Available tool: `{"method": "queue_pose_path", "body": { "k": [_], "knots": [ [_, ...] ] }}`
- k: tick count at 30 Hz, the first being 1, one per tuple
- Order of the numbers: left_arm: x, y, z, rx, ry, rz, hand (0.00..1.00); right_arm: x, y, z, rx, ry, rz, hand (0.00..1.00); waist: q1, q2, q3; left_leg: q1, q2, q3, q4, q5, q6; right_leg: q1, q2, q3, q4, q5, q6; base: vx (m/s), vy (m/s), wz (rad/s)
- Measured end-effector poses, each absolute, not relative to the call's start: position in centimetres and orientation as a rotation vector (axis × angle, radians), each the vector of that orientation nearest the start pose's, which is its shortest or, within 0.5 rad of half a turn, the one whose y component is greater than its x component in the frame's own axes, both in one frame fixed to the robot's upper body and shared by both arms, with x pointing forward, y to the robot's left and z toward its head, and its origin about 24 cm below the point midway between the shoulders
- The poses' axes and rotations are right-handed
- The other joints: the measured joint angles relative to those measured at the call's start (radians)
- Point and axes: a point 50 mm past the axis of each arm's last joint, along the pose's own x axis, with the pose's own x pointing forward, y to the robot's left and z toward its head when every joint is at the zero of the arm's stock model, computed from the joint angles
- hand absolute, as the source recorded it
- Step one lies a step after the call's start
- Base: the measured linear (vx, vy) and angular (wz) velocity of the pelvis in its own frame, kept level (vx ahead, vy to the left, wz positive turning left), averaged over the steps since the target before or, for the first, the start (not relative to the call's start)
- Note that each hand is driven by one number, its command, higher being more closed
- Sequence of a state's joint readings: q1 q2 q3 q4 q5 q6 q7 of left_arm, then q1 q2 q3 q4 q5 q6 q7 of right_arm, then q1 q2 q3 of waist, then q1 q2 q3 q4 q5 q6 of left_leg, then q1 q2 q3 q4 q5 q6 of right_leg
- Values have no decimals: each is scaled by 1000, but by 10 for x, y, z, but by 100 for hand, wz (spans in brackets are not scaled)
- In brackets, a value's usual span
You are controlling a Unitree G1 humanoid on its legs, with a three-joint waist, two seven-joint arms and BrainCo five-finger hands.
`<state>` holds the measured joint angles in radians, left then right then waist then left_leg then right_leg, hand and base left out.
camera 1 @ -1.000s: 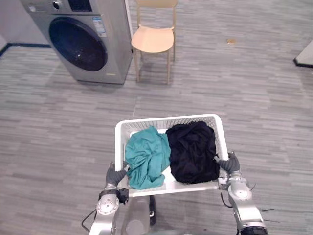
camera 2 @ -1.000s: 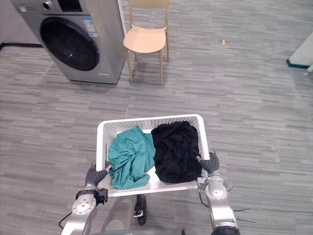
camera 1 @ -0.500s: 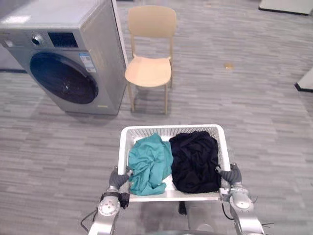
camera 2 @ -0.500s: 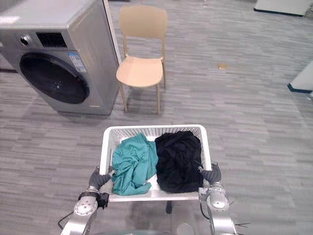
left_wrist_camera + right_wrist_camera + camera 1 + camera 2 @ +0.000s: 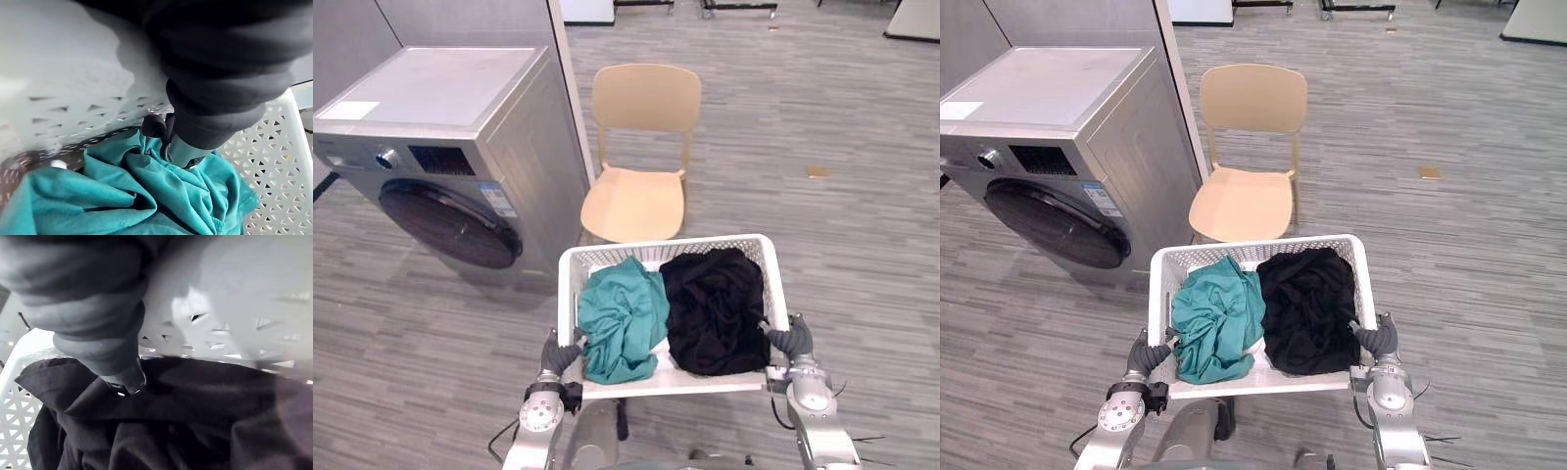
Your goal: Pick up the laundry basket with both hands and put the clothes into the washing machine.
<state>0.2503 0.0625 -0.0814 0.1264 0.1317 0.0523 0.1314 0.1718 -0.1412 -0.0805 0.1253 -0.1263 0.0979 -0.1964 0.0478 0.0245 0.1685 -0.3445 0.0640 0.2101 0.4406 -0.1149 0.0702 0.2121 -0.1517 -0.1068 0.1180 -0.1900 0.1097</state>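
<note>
Floor (image 5: 862,245) — grey wood-grain planks, evenly lit. Pale beige chair (image 5: 641,186) upright, seat facing the viewer. Grey wall panel (image 5: 460,20) upper left. Small tan scrap (image 5: 818,172) on the planks — right of chair.

**Lighting: bright, even, diffuse**

Even room light covers the floor (image 5: 822,245). The washing machine (image 5: 460,166) top carries a pale sheen. A soft shadow lies under the chair (image 5: 641,157). In the right wrist view the basket (image 5: 244,284) wall glares white and the black garment (image 5: 161,421) stays dark.

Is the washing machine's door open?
No: the round dark door sits closed, flush against the front of the washing machine.
</note>
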Motion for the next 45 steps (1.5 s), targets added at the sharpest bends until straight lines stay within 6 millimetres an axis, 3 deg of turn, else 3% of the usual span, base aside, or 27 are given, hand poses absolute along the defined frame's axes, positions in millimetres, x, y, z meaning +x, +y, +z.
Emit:
{"method": "queue_pose_path", "body": {
  "k": [2, 3, 4, 6, 9, 11, 12, 13, 14, 16, 17, 19, 20, 22, 23, 25, 26, 27, 28, 30, 33, 35, 36, 37, 40, 42, 45],
  "knots": [
    [183, 165, -44, 218, 415, 90, 100, 204, -222, -25, -300, 370, -306, 100, 1, -6, 3, 38, -11, 29, 28, -82, 15, -126, -43, 41, 307, -20, 73, 569, 294, -38],
    [183, 169, -45, 237, 422, 89, 100, 205, -220, -30, -289, 391, -304, 100, -5, -23, 14, 110, -35, 42, 8, -115, 14, -231, -76, 73, 590, 11, 151, 485, 220, -21],
    [181, 172, -48, 256, 441, 77, 100, 200, -217, -37, -280, 421, -302, 100, -15, -27, 15, 199, -53, 43, -29, -136, 18, -297, -95, 61, 794, -1, 126, 491, 190, -10],
    [176, 175, -51, 270, 458, 79, 100, 196, -213, -43, -269, 445, -291, 100, -33, -20, 11, 317, -59, 45, -112, -141, 20, -377, -87, 1, 885, -38, 57, 465, 136, -2],
    [181, 178, -48, 293, 439, 71, 100, 198, -209, -43, -259, 440, -284, 100, -41, -25, 11, 425, -68, 39, -206, -143, 18, -511, -29, -73, 691, -76, -7, 451, 59, 8],
    [181, 178, -49, 294, 444, 70, 100, 197, -209, -43, -260, 441, -286, 100, -49, -24, 11, 468, -65, 33, -220, -162, -15, -541, 16, -96, 440, -29, -41, 419, -10, 21],
    [180, 179, -51, 296, 456, 71, 100, 197, -208, -44, -261, 443, -284, 100, -55, -29, 8, 496, -67, 32, -221, -178, -42, -540, 41, -96, 256, 61, -55, 441, -42, 40],
    [178, 179, -54, 299, 470, 69, 100, 193, -208, -46, -262, 456, -283, 100, -63, -41, 2, 527, -80, 7, -217, -196, -70, -520, 57, -80, 145, 217, -74, 471, -96, 57],
    [177, 179, -56, 300, 479, 65, 100, 189, -208, -48, -262, 468, -286, 100, -70, -44, -2, 541, -84, -18, -216, -204, -82, -503, 56, -65, 143, 298, -101, 485, -113, 53],
    [176, 171, -62, 285, 501, 58, 100, 185, -212, -51, -275, 484, -291, 100, -63, 11, -25, 528, -29, -67, -128, -210, -91, -487, 83, -90, 187, 237, -123, 505, -141, 33],
    [178, 170, -61, 291, 495, 56, 100, 185, -212, -50, -274, 482, -293, 100, -66, 17, -21, 498, -16, -76, -57, -210, -92, -474, 84, -105, 186, 224, -124, 558, -222, 48],
    [183, 168, -59, 287, 483, 63, 100, 184, -214, -48, -280, 474, -302, 100, -66, 37, -6, 353, 59, -60, 279, -159, -153, -404, 111, -135, 159, 195, -141, 391, -176, 35],
    [181, 170, -60, 291, 490, 72, 100, 186, -213, -45, -280, 459, -307, 100, -48, 41, -5, 284, 125, -42, 433, -173, -145, -357, 130, -138, 137, 181, -151, 315, -75, -3],
    [190, 168, -54, 287, 452, 76, 100, 191, -216, -35, -285, 410, -326, 100, -29, 26, -1, 165, 177, -41, 441, -196, -105, -306, 128, -141, 82, 176, -150, 287, -44, -1],
    [193, 167, -52, 287, 441, 81, 100, 193, -216, -33, -285, 401, -329, 100, -27, 24, 0, 139, 183, -44, 404, -198, -101, -304, 124, -141, 75, 176, -147, 192, 35, 3],
    [202, 167, -49, 297, 419, 80, 100, 200, -215, -32, -283, 387, -341, 100, -26, 13, 13, 94, 160, -70, 183, -187, -111, -304, 100, -130, 66, 180, -122, 155, 129, -4],
    [204, 167, -50, 300, 419, 79, 100, 203, -215, -33, -283, 390, -341, 100, -28, 22, 15, 99, 145, -90, 92, -161, -134, -307, 96, -121, 67, 181, -112, 133, 203, -33],
    [208, 165, -51, 302, 422, 82, 100, 210, -217, -37, -292, 407, -332, 100, -25, 31, 31, 110, 132, -124, -21, -33, -149, -325, 105, -95, 71, 177, -83, 108, 191, -40],
    [219, 171, -48, 336, 411, 86, 100, 218, -211, -41, -269, 423, -328, 100, -27, 8, 65, 106, 102, -100, -49, -21, -137, -341, 77, -73, 58, 192, -60, 87, 189, -35],
    [234, 174, -37, 360, 361, 97, 100, 228, -207, -34, -259, 387, -331, 100, -27, -9, 106, 38, 90, -75, -36, -14, -122, -416, 56, -60, 78, 202, -48, -10, 163, -18],
    [267, 171, -11, 373, 260, 128, 100, 255, -203, -11, -231, 292, -352, 100, 0, -14, 152, -147, 88, -46, 30, -20, -102, -603, 44, -27, 108, 234, -32, -66, 153, -30],
    [283, 172, 2, 375, 222, 163, 100, 270, -201, 4, -217, 235, -362, 100, -1, -15, 202, -181, 90, -38, 55, -20, -101, -634, 41, -22, 111, 245, -33, -35, 109, -18],
    [292, 171, 10, 376, 192, 176, 0, 276, -201, 11, -212, 207, -374, 100, 3, -17, 221, -198, 93, -33, 66, -20, -100, -657, 40, -21, 128, 245, -33, -37, 34, -13],
    [302, 170, 20, 379, 160, 189, 0, 283, -201, 18, -200, 181, -389, 0, 10, -21, 225, -218, 94, -27, 67, -20, -100, -689, 38, -20, 145, 245, -33, -46, -10, -15],
    [323, 167, 44, 388, 84, 228, 0, 298, -200, 38, -188, 114, -405, 0, 19, -23, 230, -277, 101, -22, 88, -20, -100, -755, 34, -14, 171, 243, -36, -52, -33, -14],
    [341, 166, 71, 385, 1, 282, 0, 315, -194, 55, -162, 61, -407, 0, 18, -23, 266, -311, 111, -31, 112, -21, -100, -787, 40, -16, 193, 242, -38, -73, -57, -5],
    [351, 171, 92, 363, -61, 340, 0, 321, -187, 63, -140, 29, -408, 0, 17, -25, 268, -346, 123, -42, 126, -24, -96, -814, 47, -28, 210, 237, -45, -51, -57, 2]
  ]
}}
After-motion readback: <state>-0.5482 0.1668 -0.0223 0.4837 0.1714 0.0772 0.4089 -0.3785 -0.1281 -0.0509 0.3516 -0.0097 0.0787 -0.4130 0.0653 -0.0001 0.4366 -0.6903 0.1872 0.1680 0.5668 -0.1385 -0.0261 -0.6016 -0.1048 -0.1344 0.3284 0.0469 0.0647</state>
